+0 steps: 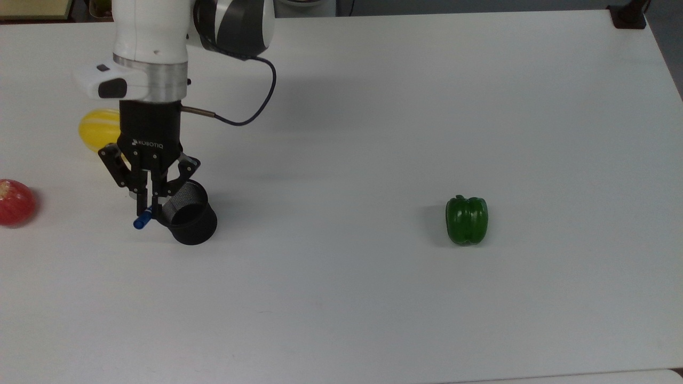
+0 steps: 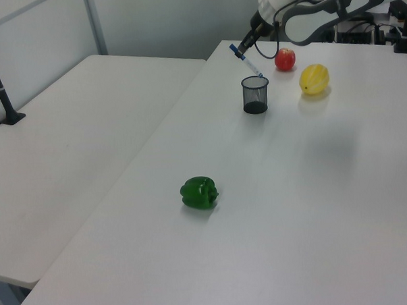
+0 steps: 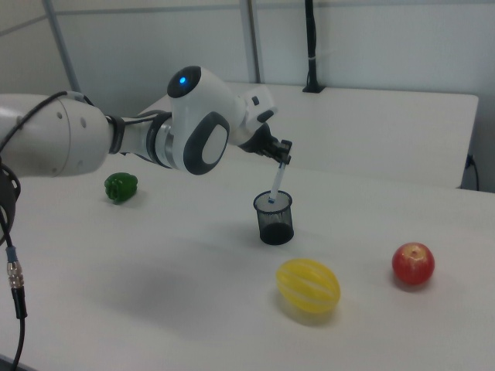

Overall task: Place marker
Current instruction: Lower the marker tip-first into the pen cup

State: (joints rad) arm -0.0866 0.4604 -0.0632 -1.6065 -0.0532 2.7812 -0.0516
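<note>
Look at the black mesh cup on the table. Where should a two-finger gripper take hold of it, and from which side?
Probably at the rim, from above. The cup stands upright with its mouth open, so one finger could go inside and one outside the thin wall. The marker, held by the gripper, hangs tilted over the mouth, so the wall away from it, on the right view's left, looks freest.

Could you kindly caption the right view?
Gripper holds the marker, tip at the black mesh cup's rim.

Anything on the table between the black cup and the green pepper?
No. In the top view the table is bare between the cup and the pepper.
</note>
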